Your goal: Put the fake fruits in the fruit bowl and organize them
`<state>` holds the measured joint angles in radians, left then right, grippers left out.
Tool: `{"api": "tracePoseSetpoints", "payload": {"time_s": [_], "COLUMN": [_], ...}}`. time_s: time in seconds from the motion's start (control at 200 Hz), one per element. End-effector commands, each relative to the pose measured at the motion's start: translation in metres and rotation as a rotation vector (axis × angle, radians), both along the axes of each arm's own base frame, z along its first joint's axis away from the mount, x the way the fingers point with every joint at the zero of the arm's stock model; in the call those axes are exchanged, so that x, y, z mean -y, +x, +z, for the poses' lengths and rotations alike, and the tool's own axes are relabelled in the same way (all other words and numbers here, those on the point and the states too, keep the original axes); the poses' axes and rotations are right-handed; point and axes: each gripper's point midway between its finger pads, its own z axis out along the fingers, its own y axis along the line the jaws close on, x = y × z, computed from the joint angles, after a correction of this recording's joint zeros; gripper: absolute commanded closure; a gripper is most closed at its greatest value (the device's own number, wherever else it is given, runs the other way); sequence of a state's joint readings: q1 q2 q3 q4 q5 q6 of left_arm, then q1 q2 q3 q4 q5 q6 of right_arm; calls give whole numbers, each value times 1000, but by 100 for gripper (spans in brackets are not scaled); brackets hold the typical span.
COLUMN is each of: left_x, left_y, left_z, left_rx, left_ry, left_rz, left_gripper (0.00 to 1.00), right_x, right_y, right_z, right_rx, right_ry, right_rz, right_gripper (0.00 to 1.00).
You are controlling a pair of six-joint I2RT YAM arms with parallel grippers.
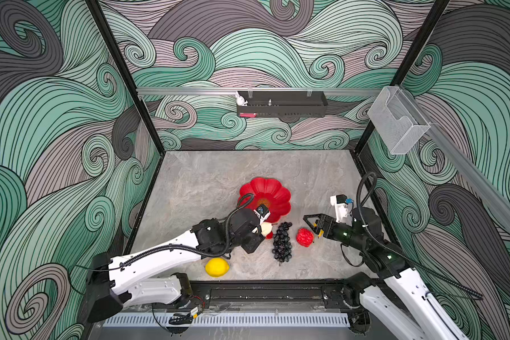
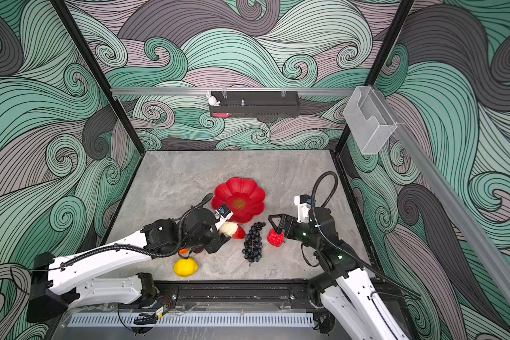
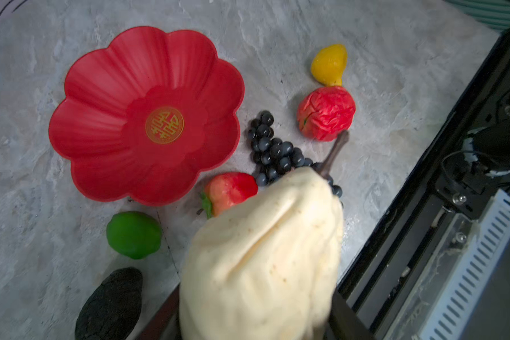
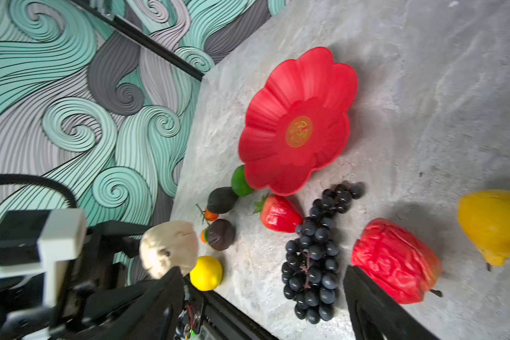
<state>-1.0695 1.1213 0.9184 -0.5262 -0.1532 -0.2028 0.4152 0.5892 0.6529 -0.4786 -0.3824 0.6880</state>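
We see left gripper point(image 1: 262, 232) clasping cream lumpy fruit point(image 1: 267, 228) beside red flower bowl point(image 1: 270, 191), right gripper point(image 1: 312, 226) spread open by crumpled red apple point(image 1: 304, 237), grape bunch point(image 1: 282, 243) between them

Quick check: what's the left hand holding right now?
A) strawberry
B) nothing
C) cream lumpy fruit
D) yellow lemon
C: the left hand is closed around the cream lumpy fruit, while the lemon and the strawberry lie on the table.
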Motion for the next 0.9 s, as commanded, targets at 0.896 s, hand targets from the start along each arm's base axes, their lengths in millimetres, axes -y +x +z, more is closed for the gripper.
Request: {"api": "tracePoseSetpoints", "payload": {"time_s": [0.896], "left_x": [88], "left_y": [-22], "left_z": [31], "left_rx": [45], "left_ry": [-338], "left_rz": [-333], "left_gripper": [56], "right_x": [-82], "right_y": [-34], "right_z": [5], "right_rx": [32], "right_ry": [-82], "right_rz": [264], "right_gripper": [24]}}
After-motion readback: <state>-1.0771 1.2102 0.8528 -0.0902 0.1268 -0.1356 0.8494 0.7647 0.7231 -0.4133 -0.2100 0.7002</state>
